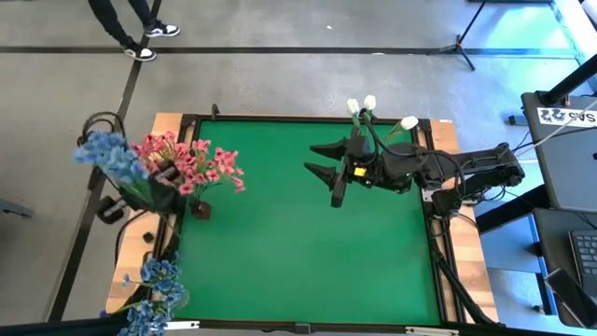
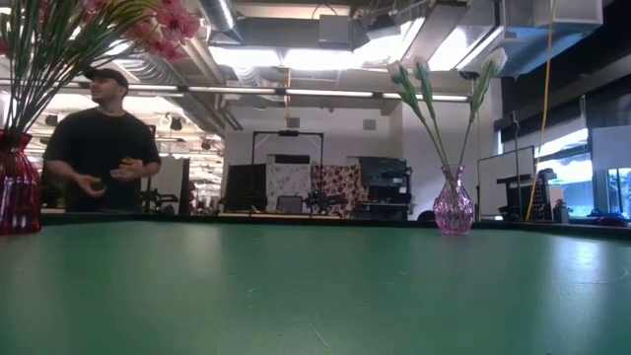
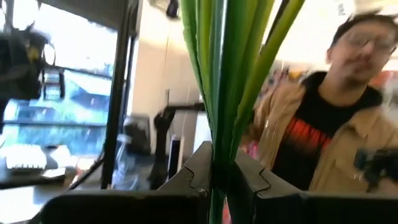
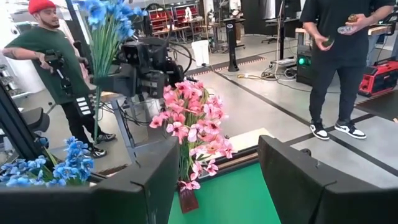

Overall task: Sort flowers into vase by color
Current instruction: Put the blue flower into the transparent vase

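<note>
- Your left gripper [image 3: 217, 180] is pinched tight on a bundle of green stems; in the high view it sits off the table's left edge with the blue flowers [image 1: 110, 157] held above it.
- Your right gripper [image 1: 328, 172] hovers over the right half of the green table [image 1: 289, 252], fingers spread and holding nothing.
- Pink flowers [image 1: 191, 166] stand in a dark red vase [image 1: 201, 209] at the table's left edge. White buds [image 1: 368, 105] stand in a clear pinkish vase [image 2: 453, 207] at the far right corner. More blue blossoms [image 1: 157, 289] lie at the near left corner.
- Judgement: the step in hand is delivering the blue bundle to its own container. I cannot make out any vase for the blues.
- Keep the stems vertical in your grip and carry them clear of the pink heads, which sit just beside the blue ones and would likely snag.
- Lower stem-ends first; release only once they are seated.
- Keep your right arm parked well apart.
- Writing: dark lettering on a white label on a dark box [image 1: 569, 117] at the right edge, only partly legible. No brands readable elsewhere.
</note>
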Controlling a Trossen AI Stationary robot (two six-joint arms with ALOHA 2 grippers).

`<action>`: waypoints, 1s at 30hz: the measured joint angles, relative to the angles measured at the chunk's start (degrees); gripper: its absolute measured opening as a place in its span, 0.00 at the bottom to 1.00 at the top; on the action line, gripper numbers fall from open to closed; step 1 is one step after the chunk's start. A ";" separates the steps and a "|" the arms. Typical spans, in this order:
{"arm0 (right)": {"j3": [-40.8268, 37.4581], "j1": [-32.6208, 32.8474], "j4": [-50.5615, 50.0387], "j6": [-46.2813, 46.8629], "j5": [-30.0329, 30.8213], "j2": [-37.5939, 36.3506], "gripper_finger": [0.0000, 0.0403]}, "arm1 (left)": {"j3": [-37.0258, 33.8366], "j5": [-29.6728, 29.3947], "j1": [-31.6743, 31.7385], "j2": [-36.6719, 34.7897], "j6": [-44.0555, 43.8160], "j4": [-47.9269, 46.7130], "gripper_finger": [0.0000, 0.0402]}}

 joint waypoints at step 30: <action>0.00 -3.04 -1.47 4.24 6.17 0.19 0.54 | -16.67 32.87 -0.02 -5.89 -8.87 1.65 0.07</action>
